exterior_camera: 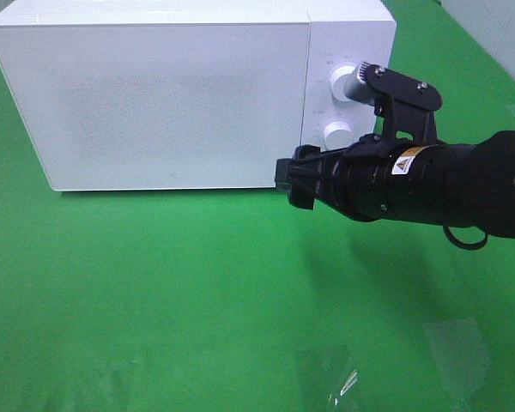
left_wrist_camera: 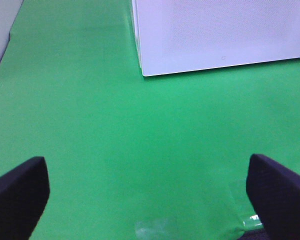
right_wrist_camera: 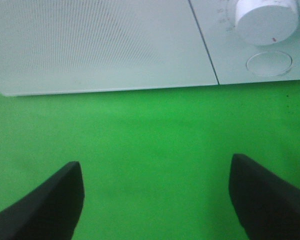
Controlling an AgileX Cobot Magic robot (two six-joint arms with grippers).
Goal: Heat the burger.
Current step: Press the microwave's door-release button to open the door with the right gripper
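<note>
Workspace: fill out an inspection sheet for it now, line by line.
Surface: green cloth, wrinkled near the front edge.
Job's things: burger not in view; white microwave with its door shut and two knobs.
Clutter: clear tape patches on the cloth.
Grippers: left gripper open over the cloth, holding nothing; right gripper open, low in front of the microwave's knob side, holding nothing.
Cables: black loop hanging under the right arm.
Surroundings: pale surface beyond the cloth.
</note>
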